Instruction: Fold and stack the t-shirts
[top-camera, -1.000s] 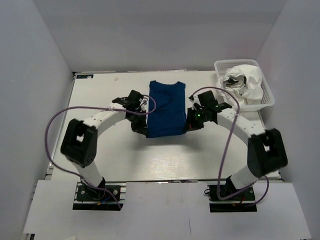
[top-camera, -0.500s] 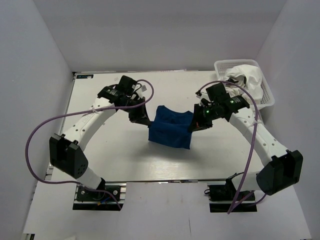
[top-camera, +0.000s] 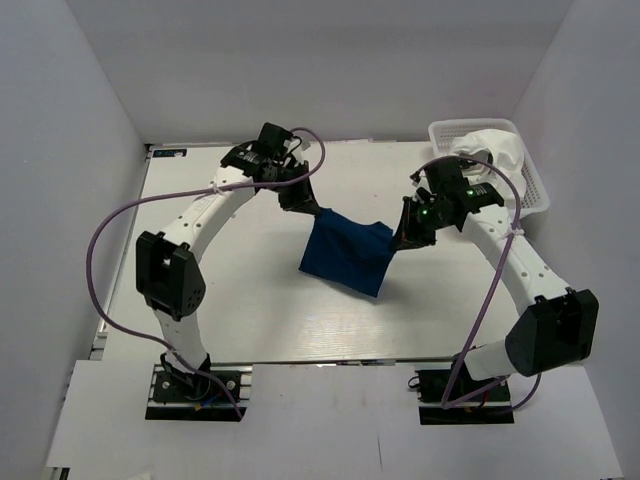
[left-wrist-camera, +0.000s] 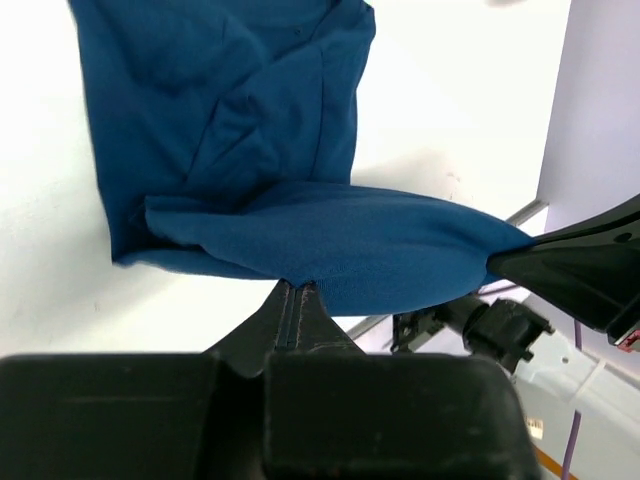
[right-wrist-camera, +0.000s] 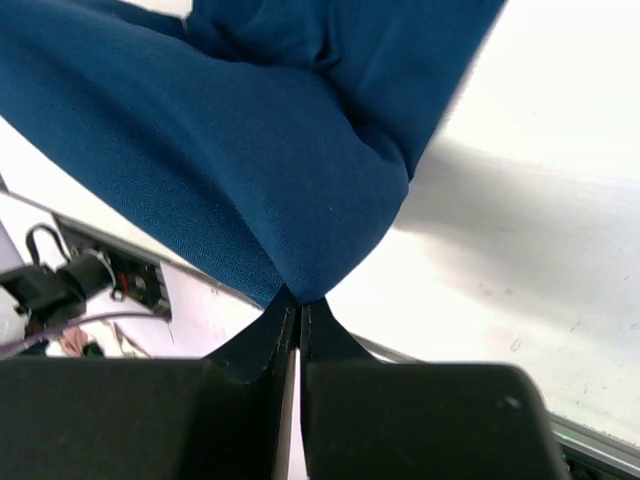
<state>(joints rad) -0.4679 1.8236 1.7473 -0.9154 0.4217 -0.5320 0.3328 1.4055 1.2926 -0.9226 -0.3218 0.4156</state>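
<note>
A strip label (top-camera: 170, 152) at the far left corner of the table (top-camera: 240, 310) is too small to read. Both arms reach out over the table with elbows bowed outward and wrists turned in toward each other. The left gripper (top-camera: 305, 203) is pinched tight on one upper corner of the navy t-shirt (top-camera: 345, 255) and the right gripper (top-camera: 400, 238) on the other. The cloth is stretched between them above mid-table and drapes downward, while the white t-shirt (top-camera: 495, 160) lies bunched in the basket (top-camera: 535, 195) at the far right.
</note>
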